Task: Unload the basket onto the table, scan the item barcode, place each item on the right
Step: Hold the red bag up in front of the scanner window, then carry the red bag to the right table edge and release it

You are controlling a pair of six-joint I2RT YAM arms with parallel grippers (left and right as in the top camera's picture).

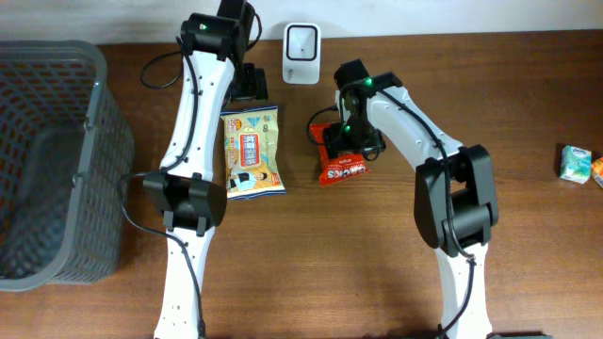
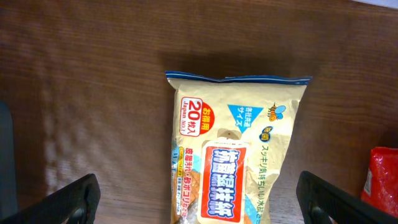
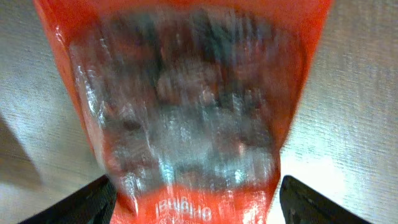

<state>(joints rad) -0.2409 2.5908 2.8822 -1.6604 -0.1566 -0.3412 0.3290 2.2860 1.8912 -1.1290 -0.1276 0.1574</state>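
A red snack packet (image 1: 344,169) lies on the wooden table just right of centre. My right gripper (image 1: 347,137) hangs over its far end. In the right wrist view the packet (image 3: 186,124) fills the frame, blurred, and lies between the two black fingers of the right gripper (image 3: 196,200), which stand wide apart: open. A tan wet-wipes packet (image 1: 252,151) lies to the left of it. My left gripper (image 1: 251,87) hovers above the top edge of the wipes packet (image 2: 236,155), open (image 2: 199,200), touching nothing. The white barcode scanner (image 1: 301,54) stands at the back centre.
A grey mesh basket (image 1: 94,80) fills the left side of the table. A small green and white carton (image 1: 577,163) sits at the far right edge. The red packet's edge (image 2: 382,180) shows at the right of the left wrist view.
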